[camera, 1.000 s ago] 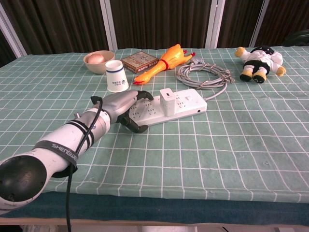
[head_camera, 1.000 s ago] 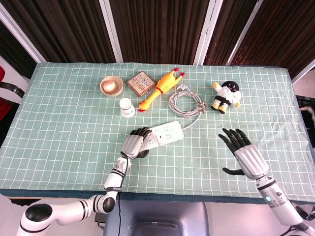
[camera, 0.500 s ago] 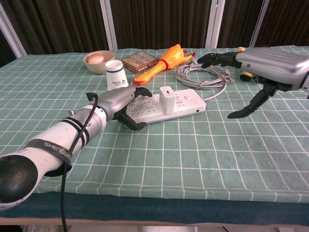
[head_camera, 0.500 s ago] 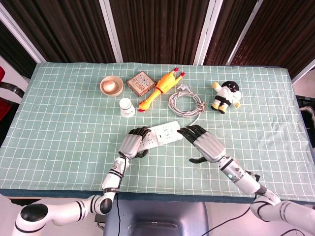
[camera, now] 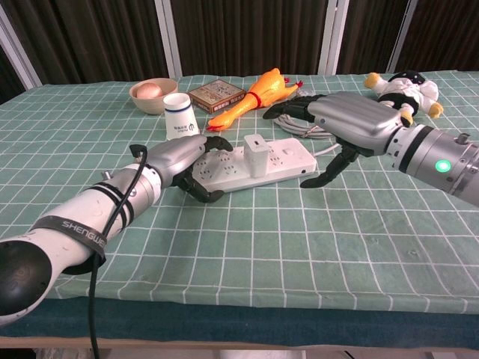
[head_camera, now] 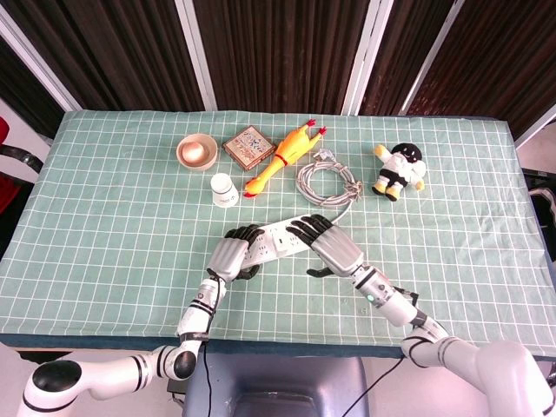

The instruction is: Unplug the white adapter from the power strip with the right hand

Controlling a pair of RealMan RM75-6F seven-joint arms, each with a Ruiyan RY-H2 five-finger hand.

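Power strip [head_camera: 280, 240] lies mid-table, long axis running left-right, right end tilted away; white adapter [camera: 257, 154] stands upright in it, near the middle. Left hand [head_camera: 233, 255] grips the strip's left end. Right hand [camera: 346, 124], fingers spread and holding nothing, has swung in from the right edge and now hovers over the strip's right end, not touching the adapter. Behind: coiled cable [head_camera: 328, 182], rubber chicken [head_camera: 282, 160], paper cup [head_camera: 223, 188], bowl [head_camera: 196, 151], box [head_camera: 248, 145], doll [head_camera: 400, 171].

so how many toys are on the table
2: a yellow rubber chicken at the back centre, and a plush doll at the back right. None seem hidden.
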